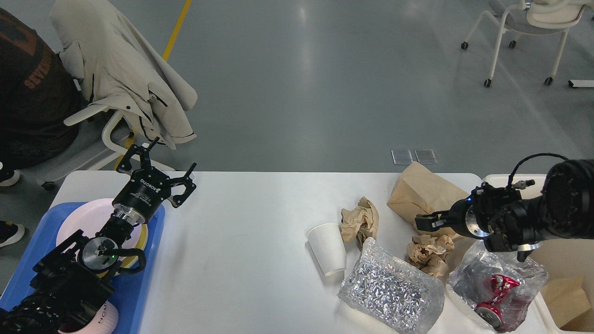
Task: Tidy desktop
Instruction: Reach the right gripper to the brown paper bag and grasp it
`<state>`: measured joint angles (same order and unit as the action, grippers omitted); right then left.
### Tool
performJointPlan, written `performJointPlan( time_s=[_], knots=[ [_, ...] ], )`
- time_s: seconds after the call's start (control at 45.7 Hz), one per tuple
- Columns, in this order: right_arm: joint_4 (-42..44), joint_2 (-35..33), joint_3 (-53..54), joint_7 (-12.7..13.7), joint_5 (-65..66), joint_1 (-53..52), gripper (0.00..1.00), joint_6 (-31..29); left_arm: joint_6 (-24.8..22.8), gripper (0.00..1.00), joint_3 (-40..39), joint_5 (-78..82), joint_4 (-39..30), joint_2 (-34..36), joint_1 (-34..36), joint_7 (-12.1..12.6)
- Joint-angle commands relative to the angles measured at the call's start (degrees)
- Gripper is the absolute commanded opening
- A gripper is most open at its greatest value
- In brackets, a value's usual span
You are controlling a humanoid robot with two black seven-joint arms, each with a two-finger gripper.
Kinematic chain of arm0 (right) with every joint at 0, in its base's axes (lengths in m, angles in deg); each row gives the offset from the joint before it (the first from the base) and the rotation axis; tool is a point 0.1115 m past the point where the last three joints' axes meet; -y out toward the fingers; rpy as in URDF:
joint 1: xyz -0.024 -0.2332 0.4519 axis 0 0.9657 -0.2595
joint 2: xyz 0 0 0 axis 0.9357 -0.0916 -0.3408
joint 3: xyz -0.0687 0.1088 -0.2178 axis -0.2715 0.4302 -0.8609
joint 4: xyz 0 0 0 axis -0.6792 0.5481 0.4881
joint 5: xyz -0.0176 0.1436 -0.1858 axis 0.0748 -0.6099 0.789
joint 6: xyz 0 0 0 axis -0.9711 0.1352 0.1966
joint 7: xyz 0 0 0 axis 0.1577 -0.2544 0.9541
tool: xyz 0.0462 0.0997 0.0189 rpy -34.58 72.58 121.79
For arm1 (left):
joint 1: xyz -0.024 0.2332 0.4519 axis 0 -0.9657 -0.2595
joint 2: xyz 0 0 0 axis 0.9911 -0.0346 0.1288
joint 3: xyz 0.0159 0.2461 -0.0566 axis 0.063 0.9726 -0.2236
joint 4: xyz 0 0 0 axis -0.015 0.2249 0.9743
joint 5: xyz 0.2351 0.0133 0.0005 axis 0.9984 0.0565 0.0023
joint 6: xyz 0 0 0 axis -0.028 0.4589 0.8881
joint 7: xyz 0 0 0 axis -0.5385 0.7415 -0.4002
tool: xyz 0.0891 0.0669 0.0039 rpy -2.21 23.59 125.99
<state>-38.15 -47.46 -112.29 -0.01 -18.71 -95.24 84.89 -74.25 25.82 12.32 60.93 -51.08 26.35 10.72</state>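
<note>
Step in hand, as judged: litter approach. The right gripper (424, 221), jaw state indiscernible, is positioned above the near edge of the brown paper bag on the desktop (250, 241). Descent is required. The left gripper (155, 166) is spread wide, empty.

I see a grey, glossy floor (325, 93) beyond the far edge, with soft overhead light reflected in pale streaks. A yellow line (177, 23) runs across it at upper left. A white chair (106, 134) at left carries a cream coat (125, 74). Another white chair on castors (524, 32) stands at upper right. Two clear floor plates (414, 156) lie side by side.
</note>
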Motion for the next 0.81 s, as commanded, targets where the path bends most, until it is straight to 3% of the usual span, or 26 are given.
performJointPlan(
  time_s=[0.0, 0.066, 0.131, 0.241, 0.307, 0.35, 0.394, 0.788],
  knots=[
    [6.37, 1.16, 0.05, 0.15, -1.69, 5.58, 1.0, 1.52, 0.0, 1.0, 0.01, 0.0, -0.08, 0.0, 0.0, 0.07],
    [9.7, 1.25, 0.22, 0.32, -1.61, 7.69, 0.99, 1.52, 0.0, 1.0, 0.01, 0.0, 0.01, 0.0, 0.0, -0.01],
    [13.04, 1.33, 0.57, 0.58, -1.52, 9.53, 0.86, 1.69, 0.0, 1.0, 0.01, 0.0, 0.01, 0.0, 0.0, 0.07],
    [17.36, 1.25, 1.36, 1.9, -1.52, 11.73, 0.41, 1.78, 0.0, 1.0, 0.01, 0.0, 0.01, 0.0, 0.0, -0.01],
    [17.45, 0.98, 1.36, 2.25, -1.26, 11.82, 0.25, 1.52, 0.0, 1.0, -0.08, 0.0, 0.01, 0.0, 0.0, -0.01],
    [17.36, 0.89, 1.36, 2.26, -1.26, 11.82, 0.09, 1.17, 0.0, 1.0, 0.01, 0.0, 0.01, 0.0, 0.0, -0.01],
    [17.19, 0.81, 1.36, 2.26, -1.43, 11.74, 0.01, 0.81, 0.0, 1.0, 0.01, 0.0, 0.01, 0.0, 0.0, -0.01],
    [14.9, -0.95, 5.94, 2.34, -1.96, 11.56, 0.0, 0.99, 0.0, 1.0, 0.01, 0.0, 0.01, 0.0, 0.0, 0.07]
  ],
)
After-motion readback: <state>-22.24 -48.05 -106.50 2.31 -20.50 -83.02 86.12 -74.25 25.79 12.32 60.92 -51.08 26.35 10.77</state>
